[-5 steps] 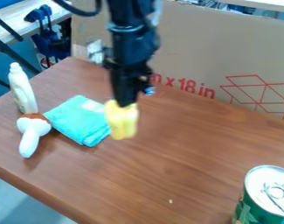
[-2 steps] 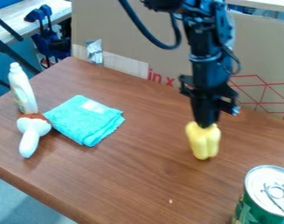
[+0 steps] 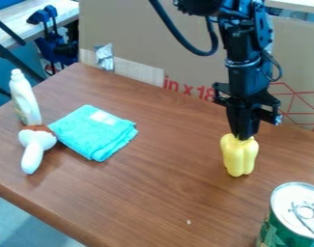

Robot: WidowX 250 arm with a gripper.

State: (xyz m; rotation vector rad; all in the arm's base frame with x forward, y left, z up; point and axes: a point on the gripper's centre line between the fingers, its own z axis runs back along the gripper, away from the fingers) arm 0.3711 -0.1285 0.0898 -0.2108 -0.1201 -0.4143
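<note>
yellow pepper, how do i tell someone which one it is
On the brown table, look toward the picture's right, before the cardboard box. The lobed yellow pepper is held in the black gripper. Its bright yellow sets it apart from the turquoise cloth and green can.

Yellow pepper beneath gripper

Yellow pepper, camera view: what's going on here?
The robot's gripper holds the yellow pepper by its top, at the right of the table; whether it touches the wood, I can't tell. A can stands nearer the camera. The cloth, bottle and white-and-brown toy are at the left.
</note>
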